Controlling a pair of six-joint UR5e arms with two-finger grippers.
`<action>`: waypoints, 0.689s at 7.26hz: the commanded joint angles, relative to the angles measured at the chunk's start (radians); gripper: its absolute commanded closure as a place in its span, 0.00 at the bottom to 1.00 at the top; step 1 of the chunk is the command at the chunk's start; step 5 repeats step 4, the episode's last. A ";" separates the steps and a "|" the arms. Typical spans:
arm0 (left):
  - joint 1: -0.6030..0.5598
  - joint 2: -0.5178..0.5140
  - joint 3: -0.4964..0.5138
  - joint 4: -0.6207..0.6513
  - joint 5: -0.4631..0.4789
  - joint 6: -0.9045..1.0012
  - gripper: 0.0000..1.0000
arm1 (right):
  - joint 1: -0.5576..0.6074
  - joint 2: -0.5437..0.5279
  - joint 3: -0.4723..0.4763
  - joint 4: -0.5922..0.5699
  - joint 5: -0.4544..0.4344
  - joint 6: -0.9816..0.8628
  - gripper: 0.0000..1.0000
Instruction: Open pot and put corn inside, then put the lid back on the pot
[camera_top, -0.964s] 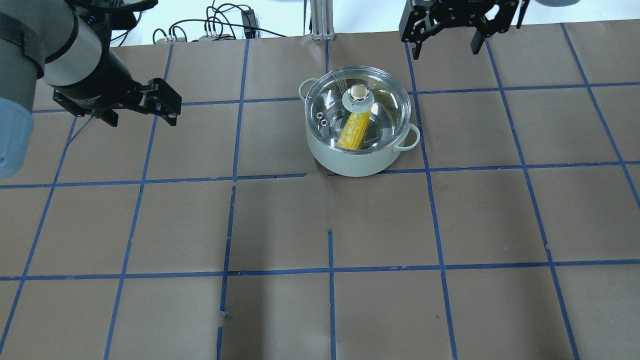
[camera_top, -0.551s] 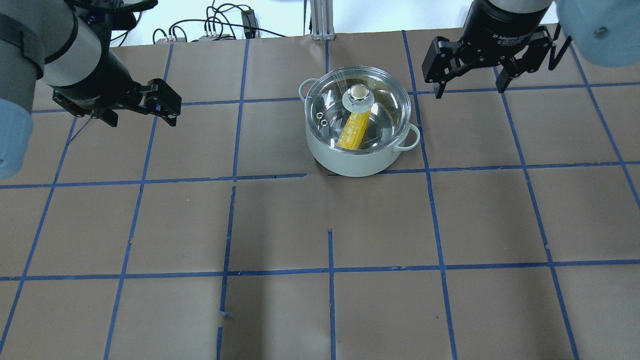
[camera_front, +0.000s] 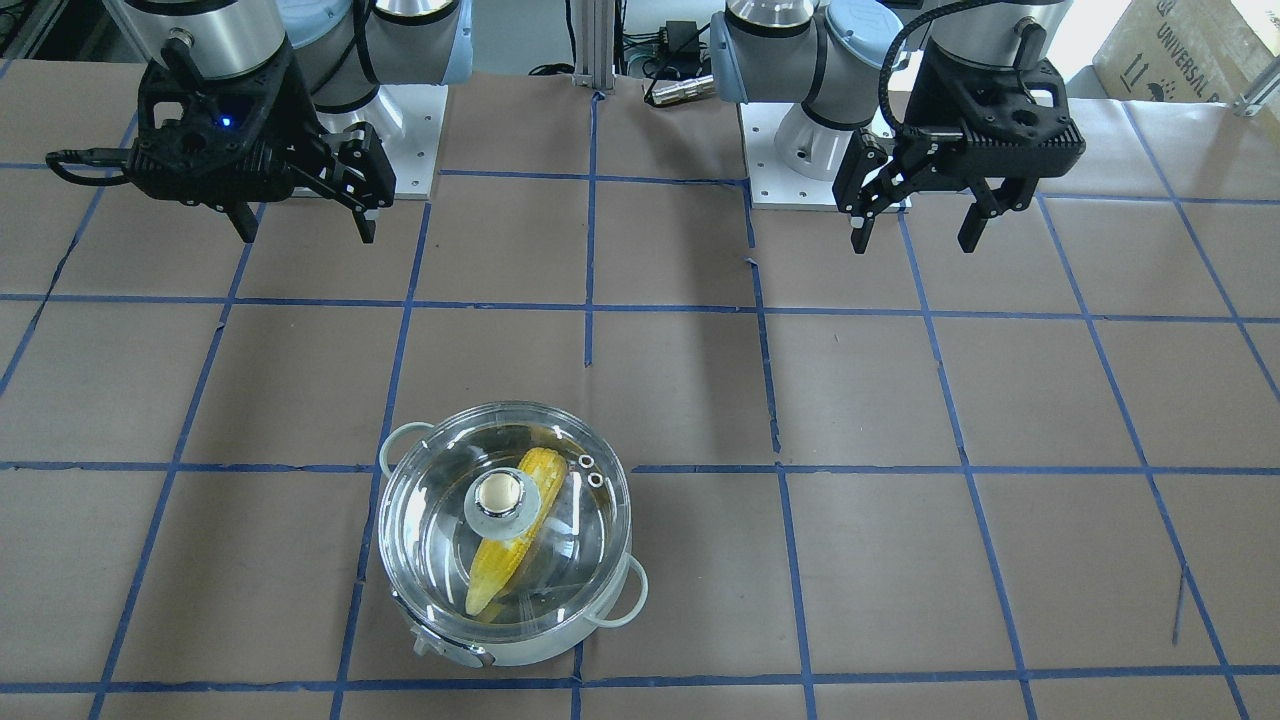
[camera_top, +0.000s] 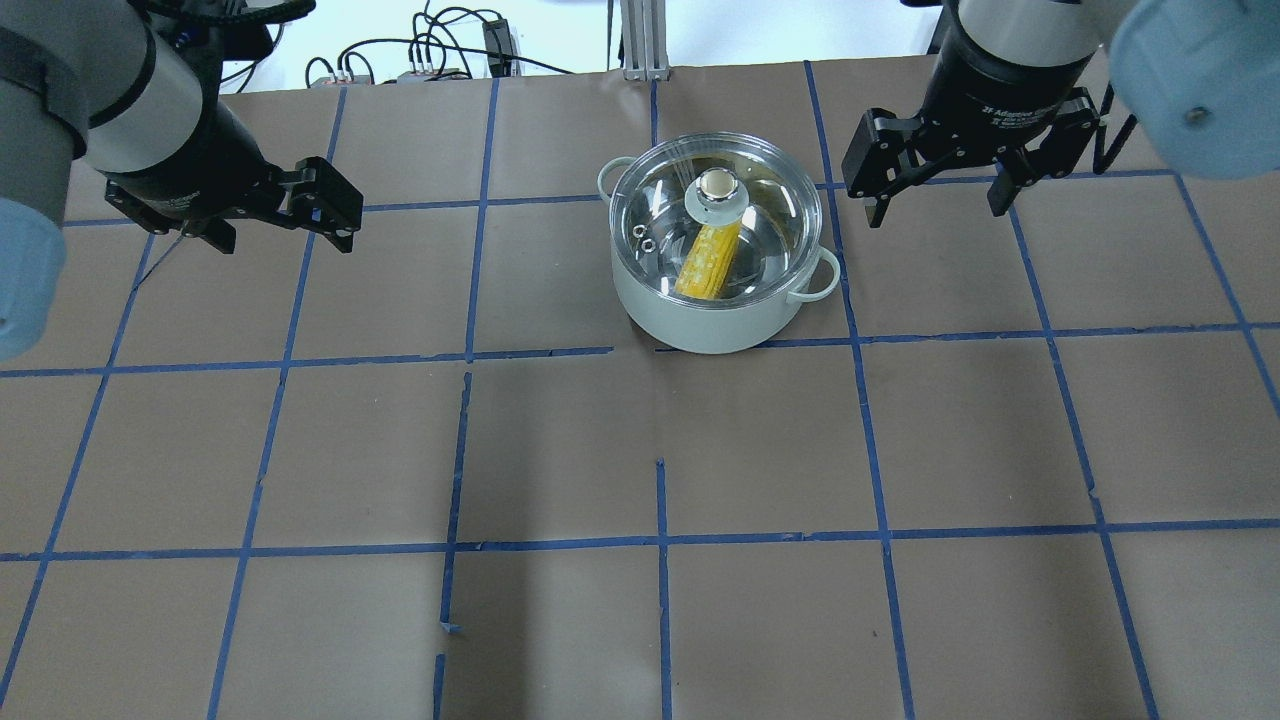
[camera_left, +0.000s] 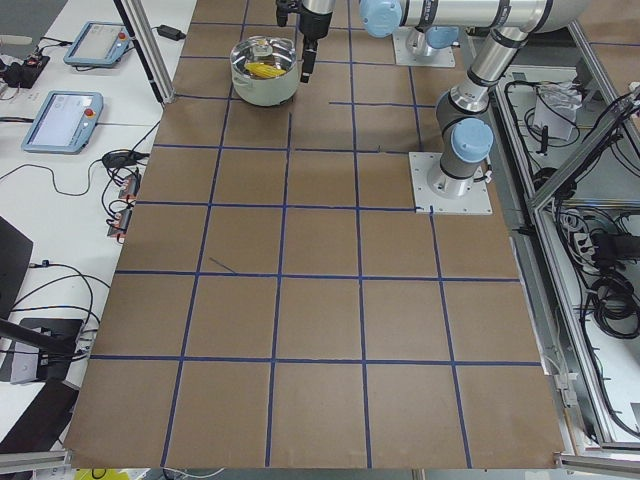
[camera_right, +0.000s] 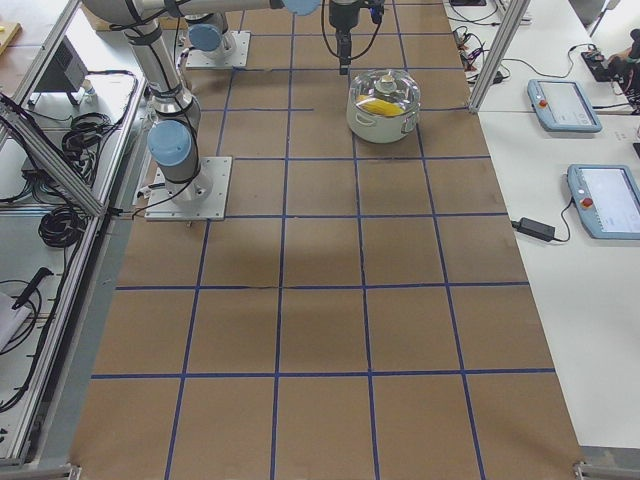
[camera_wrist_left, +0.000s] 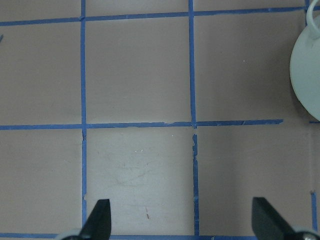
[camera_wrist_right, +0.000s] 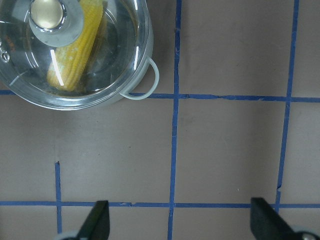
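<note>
The white pot (camera_top: 715, 318) stands on the brown table, right of centre at the far side. The clear glass lid (camera_top: 770, 215) with its beige knob (camera_top: 716, 185) sits on the pot. The yellow corn (camera_top: 708, 262) lies inside, seen through the glass. My left gripper (camera_top: 287, 240) is open and empty, well to the left of the pot. My right gripper (camera_top: 938, 213) is open and empty, just right of the pot. The right wrist view shows the lid (camera_wrist_right: 110, 60), corn (camera_wrist_right: 75, 55) and a pot handle (camera_wrist_right: 150, 80). The left wrist view shows only the pot's edge (camera_wrist_left: 305, 70).
Cables (camera_top: 430, 50) and an aluminium post (camera_top: 640, 40) lie past the table's far edge. The two arm bases (camera_front: 800, 150) stand on the robot's side. Blue tape lines grid the brown table cover (camera_top: 660, 450).
My right gripper has moved back toward the robot, to beside the pot's right. The left gripper, pot, lid and corn have not moved.
</note>
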 joint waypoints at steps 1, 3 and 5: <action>0.000 0.000 0.000 0.000 0.000 0.000 0.00 | -0.003 0.006 0.002 -0.021 0.004 0.000 0.00; 0.000 0.000 0.000 0.000 0.000 0.000 0.00 | -0.003 0.005 0.001 -0.029 0.004 0.000 0.00; 0.000 0.000 0.000 0.000 0.002 0.002 0.00 | 0.000 0.003 -0.002 -0.030 0.004 0.000 0.00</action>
